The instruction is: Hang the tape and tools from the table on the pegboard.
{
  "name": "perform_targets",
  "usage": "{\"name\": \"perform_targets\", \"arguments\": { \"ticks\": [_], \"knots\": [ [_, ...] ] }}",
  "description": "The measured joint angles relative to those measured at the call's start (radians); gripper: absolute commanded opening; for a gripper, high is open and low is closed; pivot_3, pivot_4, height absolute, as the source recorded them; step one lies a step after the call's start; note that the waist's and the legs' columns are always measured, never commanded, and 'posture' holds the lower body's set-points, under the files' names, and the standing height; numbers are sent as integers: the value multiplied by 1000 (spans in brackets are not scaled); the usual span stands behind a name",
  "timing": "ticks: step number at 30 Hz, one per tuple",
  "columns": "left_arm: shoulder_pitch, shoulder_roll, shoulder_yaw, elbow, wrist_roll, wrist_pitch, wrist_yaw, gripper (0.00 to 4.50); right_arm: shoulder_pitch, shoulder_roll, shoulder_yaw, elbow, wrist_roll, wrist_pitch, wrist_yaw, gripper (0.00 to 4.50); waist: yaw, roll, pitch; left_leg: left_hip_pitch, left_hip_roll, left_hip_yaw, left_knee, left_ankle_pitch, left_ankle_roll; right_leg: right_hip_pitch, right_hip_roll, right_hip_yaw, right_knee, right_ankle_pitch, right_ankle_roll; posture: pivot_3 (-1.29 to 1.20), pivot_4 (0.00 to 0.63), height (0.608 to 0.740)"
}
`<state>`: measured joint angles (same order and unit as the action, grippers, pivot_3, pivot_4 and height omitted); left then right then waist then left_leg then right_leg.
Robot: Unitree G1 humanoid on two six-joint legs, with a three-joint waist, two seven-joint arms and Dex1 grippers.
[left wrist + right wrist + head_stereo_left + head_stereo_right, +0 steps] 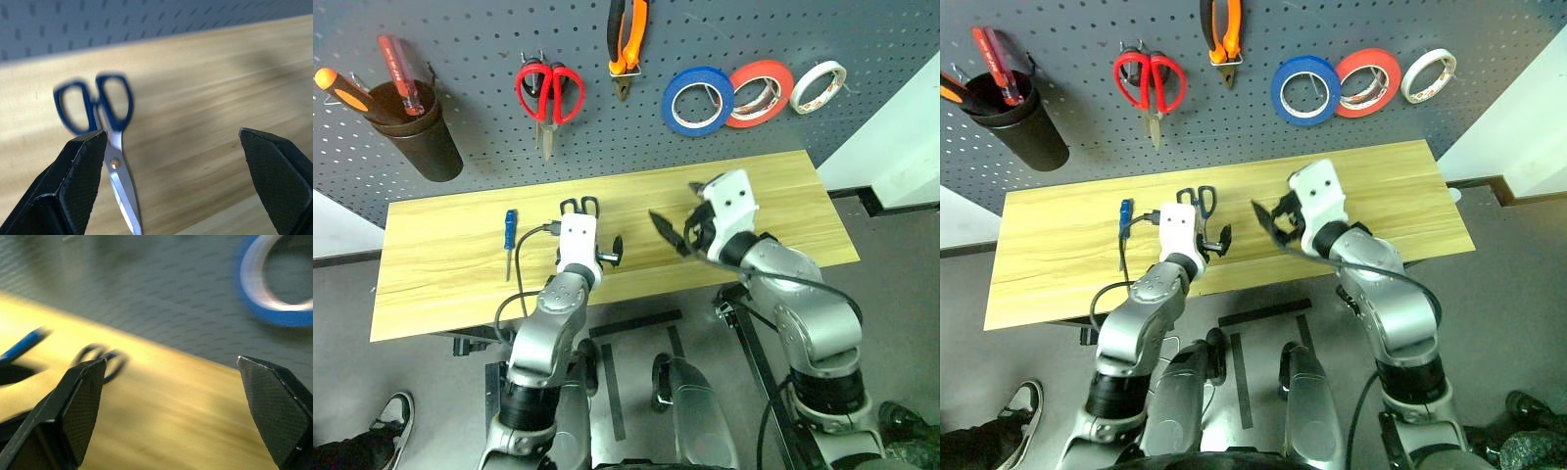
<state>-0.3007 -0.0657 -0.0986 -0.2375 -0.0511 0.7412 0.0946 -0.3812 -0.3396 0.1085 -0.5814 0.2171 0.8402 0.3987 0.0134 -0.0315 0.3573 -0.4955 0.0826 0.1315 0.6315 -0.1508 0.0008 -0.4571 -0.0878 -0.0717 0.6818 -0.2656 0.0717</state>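
Note:
The dark-handled scissors [579, 207] lie on the table [783, 186] with their handles toward the pegboard [480, 49]. My left gripper [597, 243] hovers open just above their blades; one fingertip [85, 161] is left of the pivot. The blue-handled screwdriver [510, 233] lies to their left. My right gripper [680, 233] is open and empty above the table's middle, pointing toward the scissors [105, 360]. The blue tape [698, 100] and the orange-and-black pliers [627, 44] hang on the pegboard.
Red-handled scissors [549, 93], a red-orange tape roll [759, 93] and a white roll [819, 86] also hang there. A dark cup [416, 127] at the board's left holds orange and red screwdrivers. A person's shoe [391, 416] is on the floor, lower left.

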Motion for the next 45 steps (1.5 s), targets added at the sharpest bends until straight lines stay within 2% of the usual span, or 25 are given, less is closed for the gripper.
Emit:
{"name": "perform_targets", "arguments": {
  "ticks": [3,7,18,34,45],
  "knots": [
    [-57,-12,31,84,27,17,53,4500,71,-71,37,-65,52,13,83,4472,-1,0,0,0,0,0,0,0,0,0,0,0,0,0,0,24,324,717],
    [-103,-15,67,129,58,45,108,4500,135,-103,71,-135,102,9,133,4472,-1,0,0,0,0,0,1,0,0,1,0,-1,0,0,0,14,328,717],
    [-202,-54,142,324,73,20,201,4500,137,-103,48,-140,119,-3,97,4472,-1,-1,0,0,1,-2,2,0,1,2,-2,-2,0,0,0,-7,340,717],
    [-337,-41,206,653,55,-157,201,4500,146,-112,26,-162,132,-7,69,4472,-3,-1,0,0,1,-2,2,-1,1,2,-2,-3,-1,0,0,-31,359,717],
    [-400,-33,232,757,21,-208,192,4500,149,-115,26,-163,139,-7,55,4472,-3,-1,0,0,1,-2,2,-1,1,3,-3,-3,-1,0,1,-28,360,717]
  ]
}}
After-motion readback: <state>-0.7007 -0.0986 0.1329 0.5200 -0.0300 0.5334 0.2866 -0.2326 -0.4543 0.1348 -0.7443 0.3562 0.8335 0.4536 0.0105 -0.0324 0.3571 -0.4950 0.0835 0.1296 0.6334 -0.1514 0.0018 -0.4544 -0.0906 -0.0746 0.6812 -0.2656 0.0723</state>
